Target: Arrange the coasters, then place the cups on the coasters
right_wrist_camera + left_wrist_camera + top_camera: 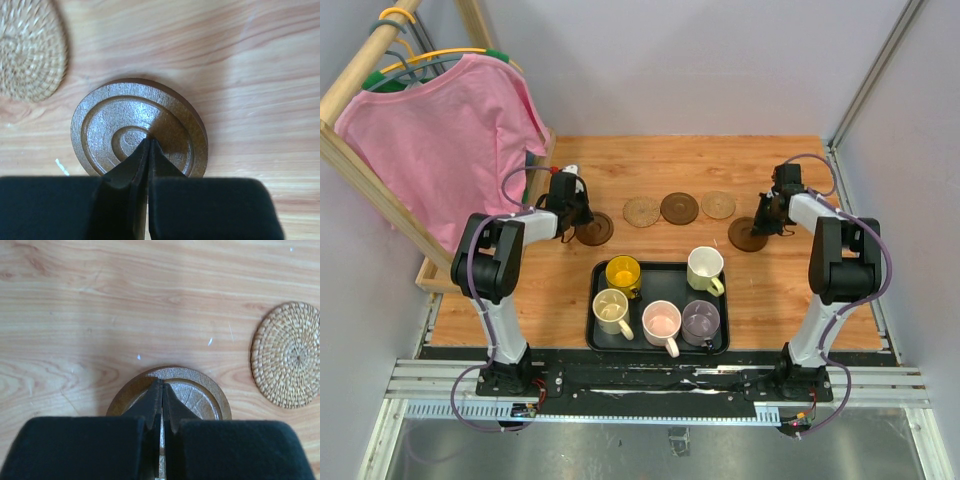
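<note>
Far left, at 10 o'clock of the desk [790, 290], a pink shirt [450, 140] hangs on a wooden rack [360, 165]. The left end effector [161, 385] has its fingers pressed together and holds nothing; its tips point down onto the left dark coaster [200, 392], which lies flat at 10 o'clock of the black tray [595, 335]. Actual contact cannot be confirmed. At 12 o'clock of the tray, three coasters lie in a row, close together but apart: the woven coaster [641, 211], the middle dark coaster [679, 208] and the tan coaster [718, 204]. On the tray stand all five cups. The yellow cup [623, 272] is at the tray's 10 o'clock corner and the pale yellow-green cup [611, 308] at 8 o'clock. The pink cup [661, 322] stands at 6 o'clock, the purple-grey cup [701, 320] at 4 o'clock and the cream cup [705, 268] at 2 o'clock. No cup sits on a coaster. The right dark coaster [115, 130], with ringed grooves, lies flat at 2 o'clock of the tray. The right end effector [149, 142] is likewise closed tight, empty, with its tips over that coaster's centre.
</note>
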